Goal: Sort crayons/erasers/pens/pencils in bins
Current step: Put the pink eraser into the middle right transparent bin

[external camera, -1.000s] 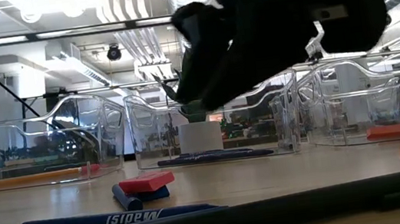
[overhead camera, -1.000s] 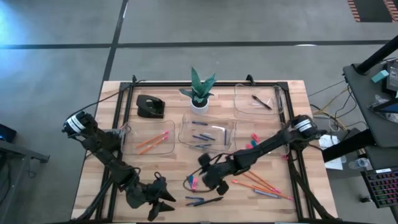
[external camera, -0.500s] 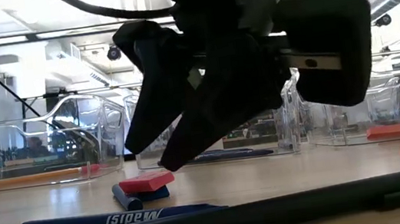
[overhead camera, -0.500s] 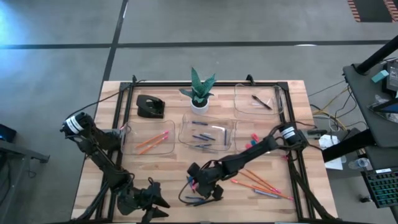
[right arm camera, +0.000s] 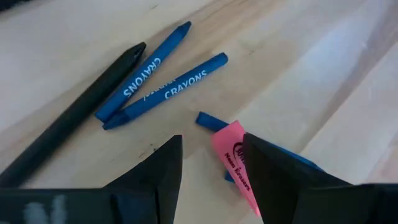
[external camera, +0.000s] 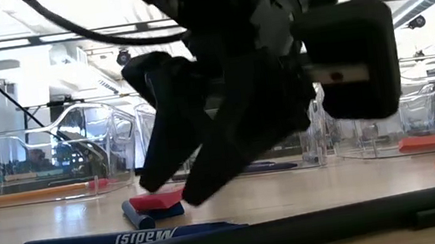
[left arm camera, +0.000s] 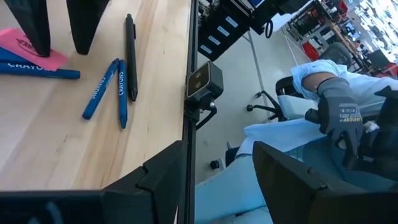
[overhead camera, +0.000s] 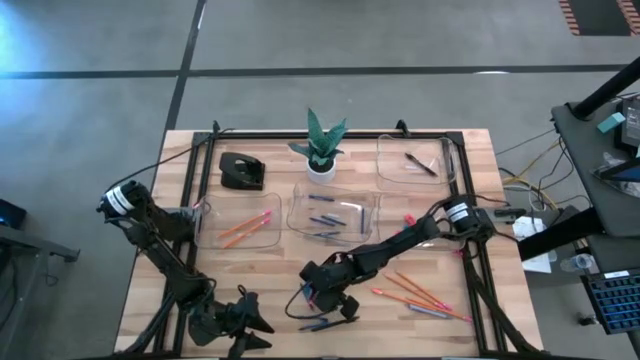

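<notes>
A pink eraser (right arm camera: 231,163) lies across a blue crayon (right arm camera: 208,119) at the table's near middle. My right gripper (right arm camera: 211,140) slants down over it, open, with one finger on either side. Beside it lie two blue crayons (right arm camera: 163,79) and a black pen (right arm camera: 68,134). Several orange pencils (overhead camera: 420,295) lie to the right. My left gripper (overhead camera: 255,328) waits open at the near edge, holding nothing. The left bin (overhead camera: 240,225) holds pencils, the middle bin (overhead camera: 335,212) holds blue sticks, and the far right bin (overhead camera: 412,160) holds a pen. My right gripper comes at the pink eraser (external camera: 156,200) slanting down from the table's right, its fingertips close to the eraser's ends. The eraser lies flat on the crayon and the table. I cannot tell whether a finger touches it.
A potted plant (overhead camera: 322,145) and a black desk object (overhead camera: 240,170) stand at the far side. Red erasers (overhead camera: 408,220) lie at the right. A camera (left arm camera: 204,81) is clamped to the table's near edge; a gloved person (left arm camera: 339,118) sits beyond it.
My right gripper has gone toward the table's near left and down, tipping steeper, until its fingers stand over the pink eraser. My left gripper has swung a little toward the table's left along the near edge. Nothing on the table has moved.
</notes>
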